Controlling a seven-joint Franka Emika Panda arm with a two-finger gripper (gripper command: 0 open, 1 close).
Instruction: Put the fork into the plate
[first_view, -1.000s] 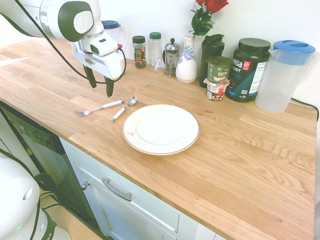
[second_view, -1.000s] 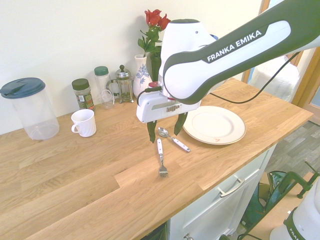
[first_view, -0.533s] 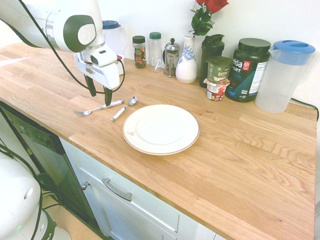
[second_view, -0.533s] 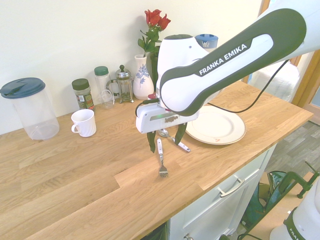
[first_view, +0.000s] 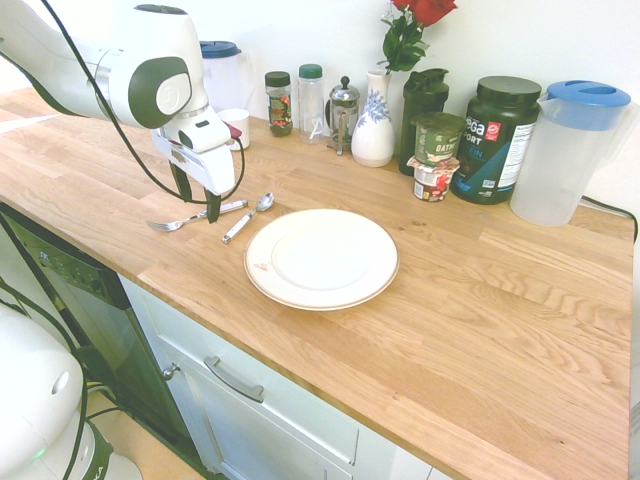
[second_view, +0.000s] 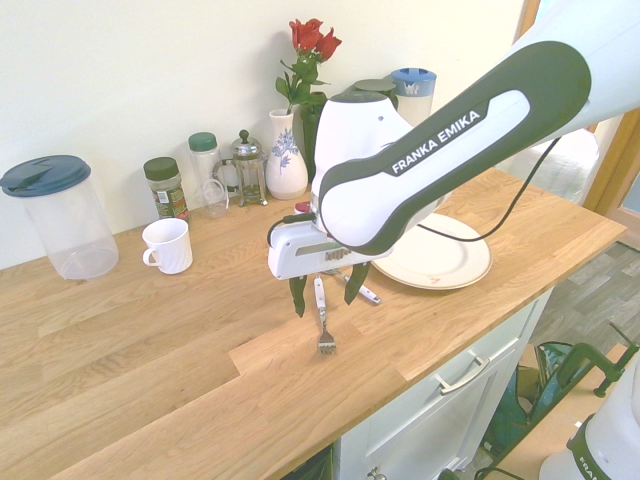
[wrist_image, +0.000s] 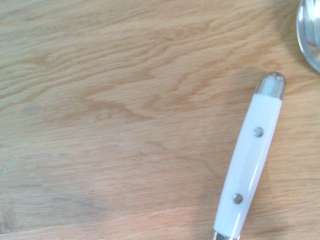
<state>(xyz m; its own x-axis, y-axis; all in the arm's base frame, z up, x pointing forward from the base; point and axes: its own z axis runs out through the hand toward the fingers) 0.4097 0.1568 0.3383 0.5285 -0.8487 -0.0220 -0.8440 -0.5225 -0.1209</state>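
The gripper hangs with fingers spread either side of the fork handle, ready to pinch it for the plate.

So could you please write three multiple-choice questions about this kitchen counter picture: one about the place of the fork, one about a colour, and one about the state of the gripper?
1. Where does the fork lie?
A. On the plate
B. On the wooden counter, beside the spoon
C. Inside the white mug

2. What colour is the fork's handle?
A. White
B. Black
C. Red

3. How is the gripper now?
A. Shut on the spoon
B. Carrying the fork above the plate
C. Open, its fingers on either side of the fork's handle

Answers:
1. B: the fork rests on the counter, next to the spoon, and the plate is bare.
2. A: the wrist view shows a white handle with metal rivets.
3. C: the second exterior view shows the fingers apart around the handle, the fork not lifted.
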